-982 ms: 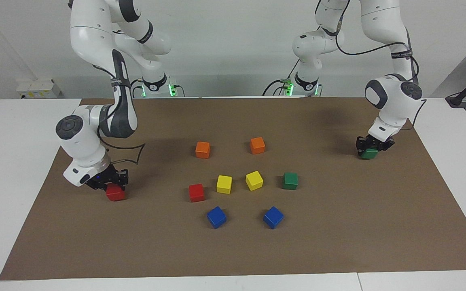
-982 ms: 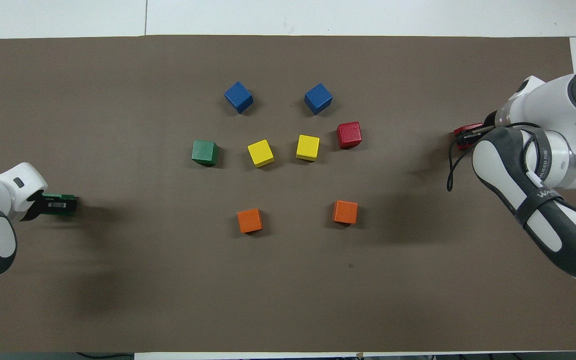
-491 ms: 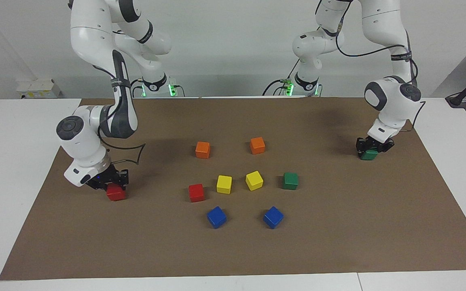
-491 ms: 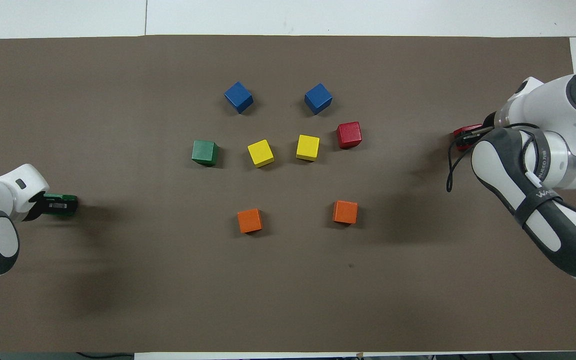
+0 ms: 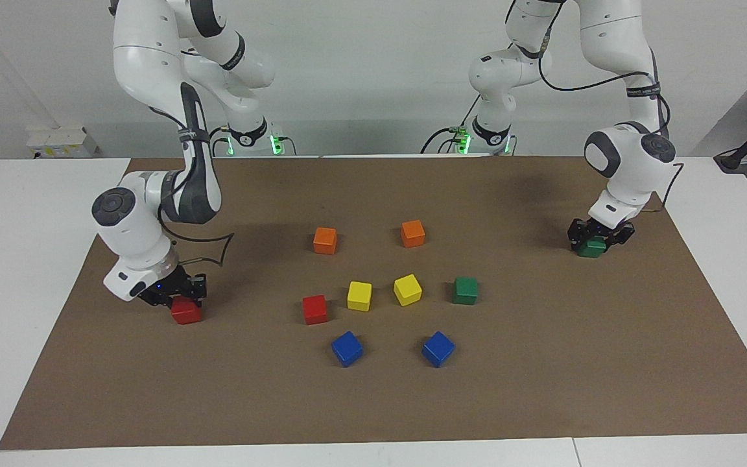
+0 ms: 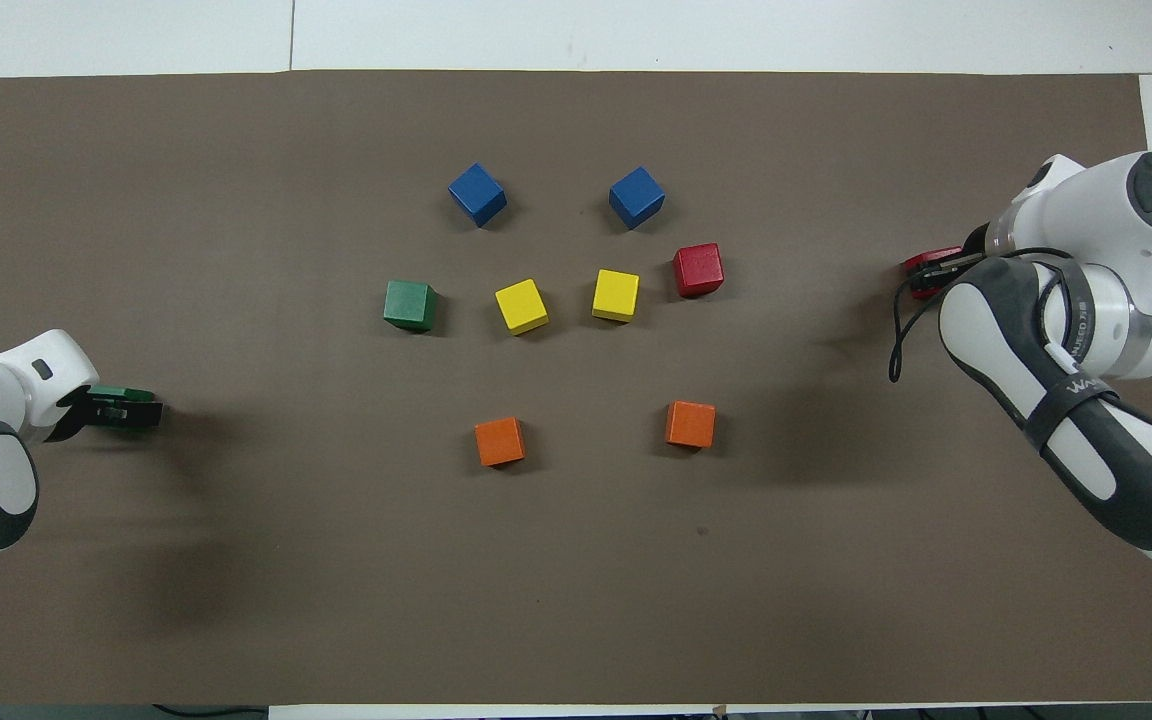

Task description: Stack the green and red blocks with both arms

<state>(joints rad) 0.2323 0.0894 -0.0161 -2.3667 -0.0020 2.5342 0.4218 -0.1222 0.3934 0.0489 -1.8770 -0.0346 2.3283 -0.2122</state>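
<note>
Tools barely shift since a second ago: left tool [image 5: 592,235] has crept inward, opening around its green block [image 5: 591,248] near the left-arm edge of the tabletop [image 5: 542,389]; right tool [image 5: 176,293] grips its red block [image 5: 185,312], sitting square, near the right-arm edge.

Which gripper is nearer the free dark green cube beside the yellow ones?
Left. The left gripper is at the left arm's end; the free dark green cube lies midtable. The right gripper is at the right arm's end.

Two dark green glossy cubes [image 5: 465,290], two bright red [image 5: 314,309], two orange [image 5: 325,240], two yellow [image 5: 359,295], two blue [image 5: 347,348]; brown mat [image 5: 542,376].
</note>
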